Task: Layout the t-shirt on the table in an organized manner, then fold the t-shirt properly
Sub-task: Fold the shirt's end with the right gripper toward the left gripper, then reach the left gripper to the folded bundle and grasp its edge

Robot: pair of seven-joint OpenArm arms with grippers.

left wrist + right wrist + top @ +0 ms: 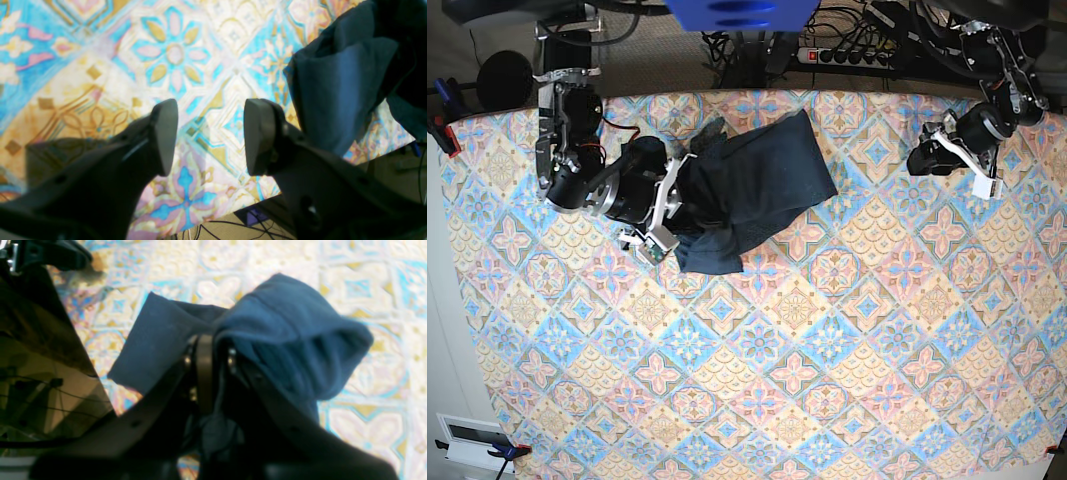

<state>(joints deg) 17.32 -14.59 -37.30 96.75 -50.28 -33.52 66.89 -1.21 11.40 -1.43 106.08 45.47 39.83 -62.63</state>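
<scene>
While the right tool (670,212) stands clamped on a bunched edge of the t-shirt (752,190), the garment lies crumpled in the upper left-centre of the base view, on the counter (827,380), not yet spread. Item, t-shirt: dark navy, heaped, long axis running diagonally from lower left to upper right of the frame, its free end pointing toward the upper right; sleeves and collar cannot be told apart. Item, right tool: at the cloth's lower-left end, jaws nearly closed with fabric pinched between them. Item, left tool (947,150): upper right of the frame, well apart from the cloth, jaws part open and holding nothing; the t-shirt lies to its left. Judgement: the right arm is nearer; spreading likely requires the left tool to reach the free upper-right end.
</scene>
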